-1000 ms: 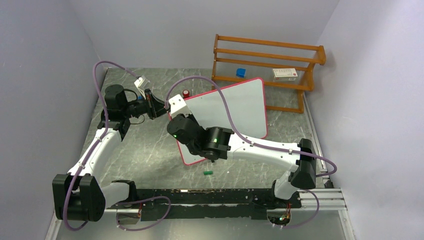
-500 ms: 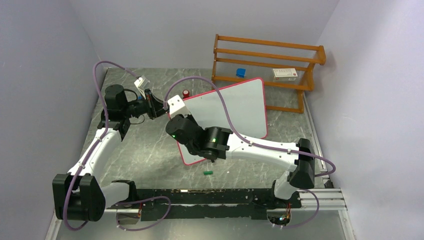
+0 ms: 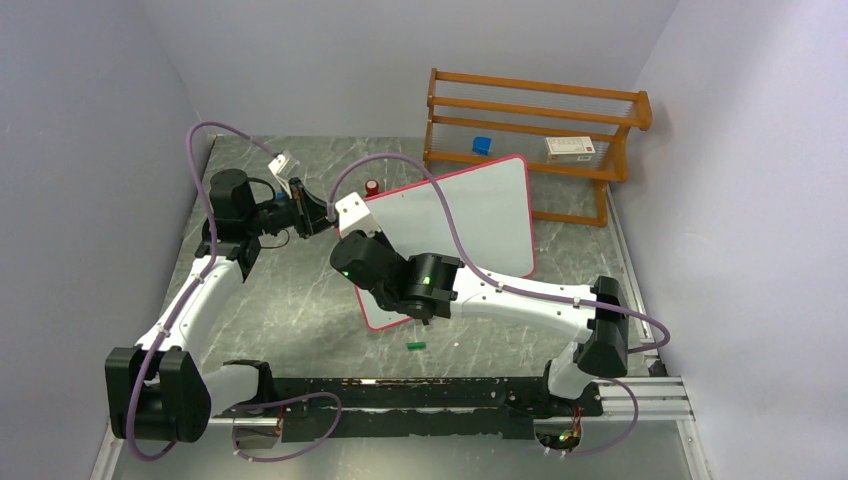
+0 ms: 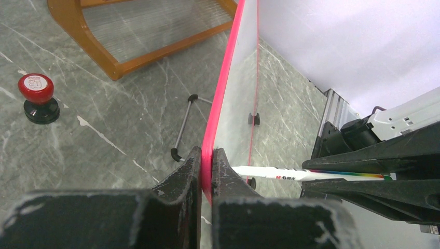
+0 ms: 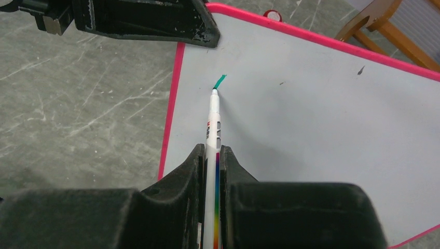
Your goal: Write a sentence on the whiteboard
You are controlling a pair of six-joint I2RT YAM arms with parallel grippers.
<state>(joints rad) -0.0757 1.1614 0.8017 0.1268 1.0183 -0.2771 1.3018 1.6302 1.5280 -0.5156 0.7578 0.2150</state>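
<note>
Grey tabletop (image 3: 300, 305), right arm (image 3: 520, 293) low across whiteboard (image 3: 480, 215)

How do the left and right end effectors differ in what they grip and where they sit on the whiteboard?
The left end effector pinches the whiteboard by its pink rim; the right end effector holds a white marker. The left sits at the board's edge, the right over its face, marker tip at a short green stroke. Both are shut on something.

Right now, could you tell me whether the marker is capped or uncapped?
Uncapped: the marker has its bare tip on the whiteboard, at a short green stroke.
</note>
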